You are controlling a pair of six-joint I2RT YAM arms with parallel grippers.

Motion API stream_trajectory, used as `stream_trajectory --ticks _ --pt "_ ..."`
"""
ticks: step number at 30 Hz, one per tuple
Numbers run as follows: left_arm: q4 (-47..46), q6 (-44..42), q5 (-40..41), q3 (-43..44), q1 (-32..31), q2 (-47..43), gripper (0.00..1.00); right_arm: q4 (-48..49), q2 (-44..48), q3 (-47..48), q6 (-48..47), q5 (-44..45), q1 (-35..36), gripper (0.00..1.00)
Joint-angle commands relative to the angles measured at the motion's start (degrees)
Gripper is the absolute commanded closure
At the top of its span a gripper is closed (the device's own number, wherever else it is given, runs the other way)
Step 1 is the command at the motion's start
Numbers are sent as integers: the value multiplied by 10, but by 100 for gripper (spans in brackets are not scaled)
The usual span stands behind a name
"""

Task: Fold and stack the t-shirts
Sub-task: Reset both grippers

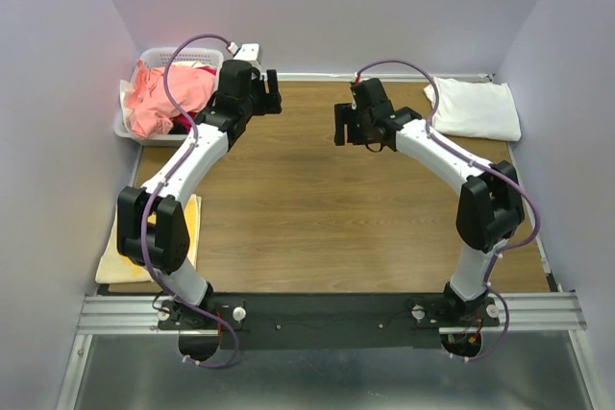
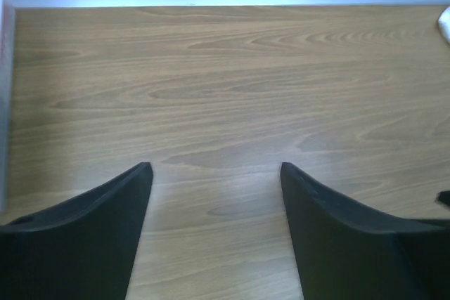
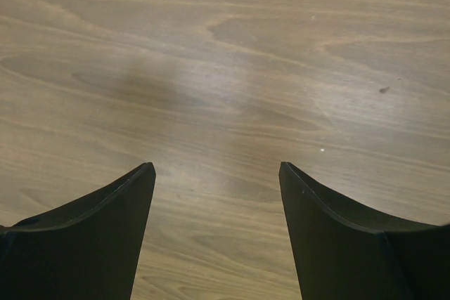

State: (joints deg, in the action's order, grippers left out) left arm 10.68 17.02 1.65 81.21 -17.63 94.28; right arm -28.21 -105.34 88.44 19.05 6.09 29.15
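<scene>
Left end effector and right end effector both spread apart, holding nothing, over counter. Salmon t-shirt heaped in basket, far left; limp, light, likely best pinched at a raised fold.

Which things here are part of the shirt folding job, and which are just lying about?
Job: salmon-pink tee, heaped in the basket; folded white tee, far right corner; folded pale yellow cloth, near left, maybe a tee; left pincer and right pincer, both open, empty.
Lying about: basket; table.
</scene>
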Motion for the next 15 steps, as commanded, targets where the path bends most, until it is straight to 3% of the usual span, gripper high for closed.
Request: stream_trajectory --ticks 1,2,15 --pt "-14 -5 43 -16 -9 -31 10 32 40 -15 -2 18 6 21" --pt "-14 -6 48 -19 -13 -35 5 33 43 -16 -4 20 7 21" --pt "-2 -8 131 -41 -33 -67 4 43 64 -40 -9 30 9 21"
